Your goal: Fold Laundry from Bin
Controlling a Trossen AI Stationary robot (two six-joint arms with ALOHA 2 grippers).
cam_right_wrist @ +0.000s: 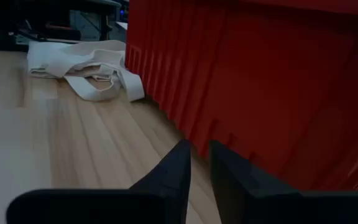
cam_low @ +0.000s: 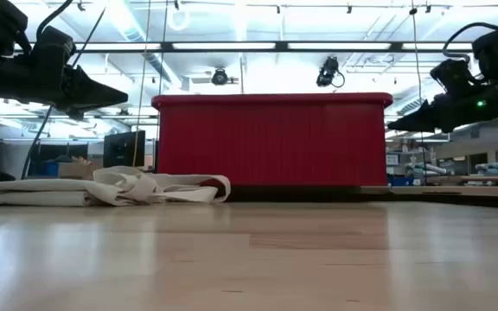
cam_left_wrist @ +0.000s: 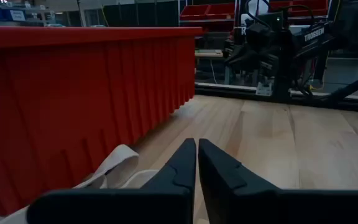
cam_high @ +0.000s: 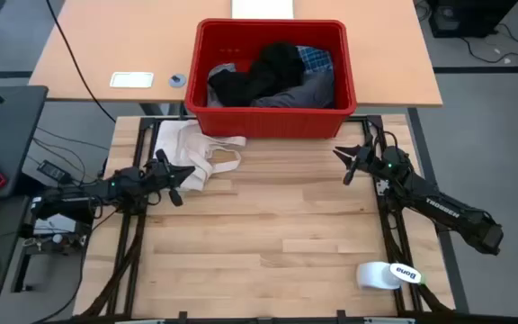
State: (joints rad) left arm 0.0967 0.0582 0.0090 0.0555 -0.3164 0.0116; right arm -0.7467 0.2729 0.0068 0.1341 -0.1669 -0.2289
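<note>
The red bin (cam_high: 272,117) stands at the table's far edge. In it lies the laundry: a black garment (cam_high: 268,72) on top, a blue-and-white plaid shirt (cam_high: 316,58) and a grey garment (cam_high: 308,90). My left gripper (cam_high: 185,175) hangs shut above the table's left side, over the edge of a cream-white cloth (cam_high: 192,148). The low view shows it clear of the cloth. My right gripper (cam_high: 342,157) hovers near the bin's right front corner, its fingers (cam_right_wrist: 179,162) a narrow gap apart with nothing between them.
The cream-white cloth with strap loops (cam_low: 119,188) lies flat on the table in front of the bin's left corner. A white roll (cam_high: 389,274) rests near the table's front right corner. Bare wood (cam_high: 268,225) stretches between the arms.
</note>
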